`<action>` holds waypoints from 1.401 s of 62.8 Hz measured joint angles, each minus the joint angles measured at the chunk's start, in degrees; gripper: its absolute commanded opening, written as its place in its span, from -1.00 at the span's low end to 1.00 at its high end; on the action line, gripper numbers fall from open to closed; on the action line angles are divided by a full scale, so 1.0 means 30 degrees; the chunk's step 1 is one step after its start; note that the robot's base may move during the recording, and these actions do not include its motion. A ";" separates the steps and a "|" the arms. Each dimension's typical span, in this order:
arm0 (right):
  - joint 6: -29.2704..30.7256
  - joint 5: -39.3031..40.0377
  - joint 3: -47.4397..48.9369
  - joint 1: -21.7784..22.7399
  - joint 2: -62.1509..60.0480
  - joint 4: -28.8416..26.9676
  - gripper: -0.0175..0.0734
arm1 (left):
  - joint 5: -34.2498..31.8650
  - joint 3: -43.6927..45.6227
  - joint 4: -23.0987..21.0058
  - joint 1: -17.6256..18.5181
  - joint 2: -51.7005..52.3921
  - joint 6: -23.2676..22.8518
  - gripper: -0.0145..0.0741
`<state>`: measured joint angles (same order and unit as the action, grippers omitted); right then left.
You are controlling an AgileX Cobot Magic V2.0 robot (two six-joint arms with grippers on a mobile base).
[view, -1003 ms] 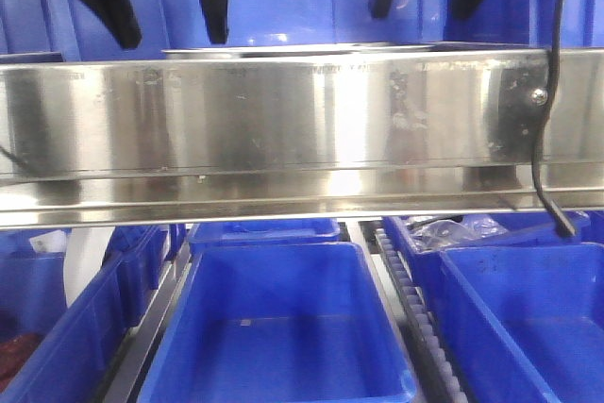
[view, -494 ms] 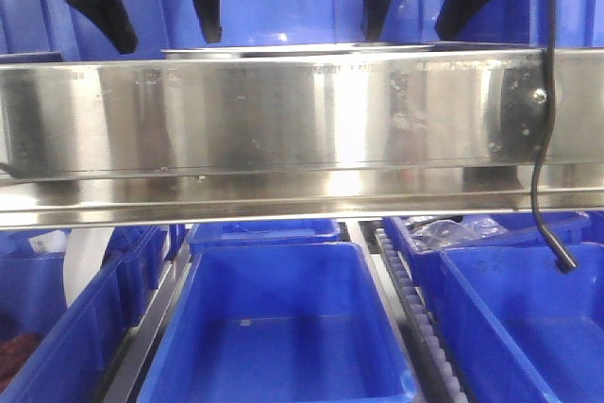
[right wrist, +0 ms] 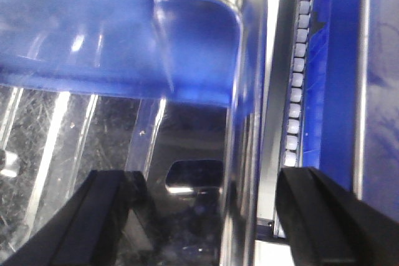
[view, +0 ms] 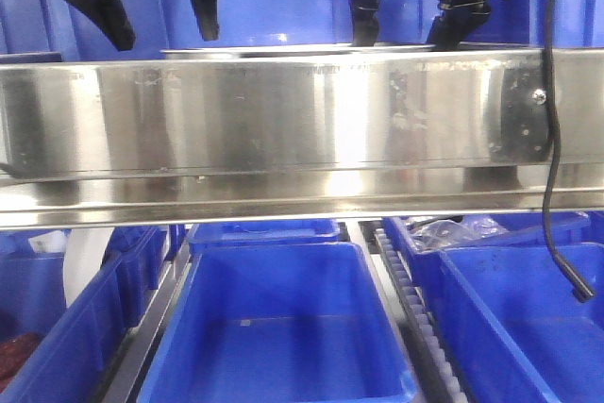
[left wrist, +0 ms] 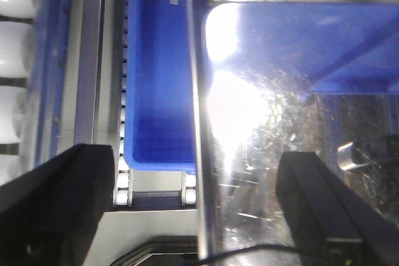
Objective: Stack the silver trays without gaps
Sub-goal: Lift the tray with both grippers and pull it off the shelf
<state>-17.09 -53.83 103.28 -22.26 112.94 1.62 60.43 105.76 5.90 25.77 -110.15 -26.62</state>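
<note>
right gripper has dropped lower over the last second, while left gripper has barely moved. both have fingers spread wide and hold nothing, each straddling a side rim of the silver tray, which sits over a blue bin behind the shelf rail. looks like a two-arm pre-grasp (no second tray visible).

Right gripper is lower than 1 s ago. Then only its two fingers hung in from the top edge; now the black body is in frame and the fingers reach the steel rail's top edge. Black cable hangs lower, with its end further right. Left gripper fingers are about as far apart as before.
</note>
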 measured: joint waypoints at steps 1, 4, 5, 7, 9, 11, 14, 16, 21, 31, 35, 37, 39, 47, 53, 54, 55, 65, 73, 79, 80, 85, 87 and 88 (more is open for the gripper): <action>0.0000 -0.0040 0.0000 0.0000 0.0000 0.0001 0.66 | 0.0000 0.0000 0.0000 0.0000 0.0000 0.0000 0.30; 0.0000 -0.0121 0.0000 0.0000 0.0000 0.0001 0.66 | 0.0038 0.0000 0.0000 0.0000 0.0000 0.0000 0.30; 0.0000 -0.0130 0.0014 0.0000 0.0000 0.0001 0.66 | 0.0070 0.0000 0.0000 0.0000 0.0000 0.0000 0.30; 0.0000 -0.0231 0.0014 0.0000 0.0000 0.0001 0.66 | 0.0194 0.0000 -0.0035 0.0000 0.0000 0.0000 0.30; 0.0000 -0.0285 0.0045 0.0000 0.0000 -0.0035 0.66 | 0.0283 0.0000 -0.0035 0.0000 0.0000 0.0000 0.30; 0.0000 -0.0349 0.0045 0.0000 0.0000 -0.0075 0.66 | 0.0329 0.0000 -0.0071 0.0000 0.0000 0.0000 0.30; 0.0000 -0.0413 0.0045 0.0000 0.0000 -0.0075 0.66 | 0.0536 0.0000 -0.0117 0.0000 -0.0044 0.0000 0.30; 0.0000 -0.0458 0.0045 0.0000 0.0000 -0.0075 0.66 | 0.0587 0.0000 -0.0150 0.0000 -0.0082 0.0000 0.30; 0.0049 -0.0530 0.0045 0.0000 0.0000 -0.0103 0.66 | 0.0666 0.0000 -0.0245 0.0000 -0.0393 0.0000 0.30; 0.0049 -0.0771 0.0045 -0.0033 0.0000 -0.0155 0.66 | 0.0732 0.0000 -0.0791 0.0000 -0.1208 0.0035 0.30; 0.0049 -0.0771 0.0045 -0.0033 0.0000 -0.0235 0.66 | 0.0634 0.0046 -0.0994 0.0000 -0.1297 0.0185 0.30; 0.0049 -0.0815 0.0045 -0.0033 0.0000 -0.0229 0.66 | 0.0634 0.0079 -0.1130 0.0000 -0.1297 0.0280 0.30; 0.0049 -0.0815 0.0045 -0.0033 0.0000 -0.0229 0.66 | 0.0634 0.0119 -0.1212 0.0000 -0.1335 0.0317 0.30; 0.0049 -0.0961 0.0045 -0.0033 0.0000 -0.0229 0.49 | 0.0607 0.0237 -0.1386 -0.0012 -0.1457 0.0362 0.24; 0.0049 -0.0998 0.0045 -0.0033 0.0000 -0.0229 0.11 | 0.0607 0.0302 -0.1433 -0.0012 -0.1501 0.0391 0.05; 0.0049 -0.1037 0.0045 -0.0033 0.0000 -0.0229 0.03 | 0.0607 0.0346 -0.1433 -0.0012 -0.1501 0.0391 -0.01; 0.0049 -0.1064 0.0045 -0.0033 0.0000 -0.0229 -0.04 | 0.0607 0.0346 -0.1433 -0.0012 -0.1527 0.0391 -0.06; -0.0116 -0.1283 0.0103 0.0093 -0.0073 -0.0049 -0.46 | 0.0607 0.0419 -0.1367 -0.0012 -0.1527 0.0437 -0.67; -0.0260 -0.1418 0.0135 0.0137 -0.0073 -0.0085 -0.50 | 0.0672 0.0508 -0.1086 -0.0139 -0.1527 0.0481 -0.74; -0.0307 -0.1622 0.0260 0.0137 -0.0073 -0.0085 -0.50 | 0.0713 0.0553 -0.1003 -0.0172 -0.1527 0.0522 -0.77; -0.0338 -0.1683 0.0264 0.0137 -0.0073 -0.0085 -0.50 | 0.0749 0.0553 -0.1002 -0.0167 -0.1527 0.0518 -0.77; -0.0338 -0.2289 0.0566 0.0137 -0.0073 -0.0085 -0.50 | 0.0780 0.0553 -0.0964 -0.0167 -0.1527 0.0692 -0.77; -0.0338 -0.2539 0.0711 0.0137 -0.0073 -0.0085 -0.50 | 0.0837 0.0553 -0.0964 -0.0167 -0.1527 0.0719 -0.77; -0.0338 -0.2661 0.0794 0.0137 -0.0073 -0.0120 -0.50 | 0.0830 0.0553 -0.0964 -0.0167 -0.1527 0.0752 -0.77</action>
<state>-18.11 -61.81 105.66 -21.85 112.72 1.26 62.92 107.42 3.01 25.27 -114.73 -24.37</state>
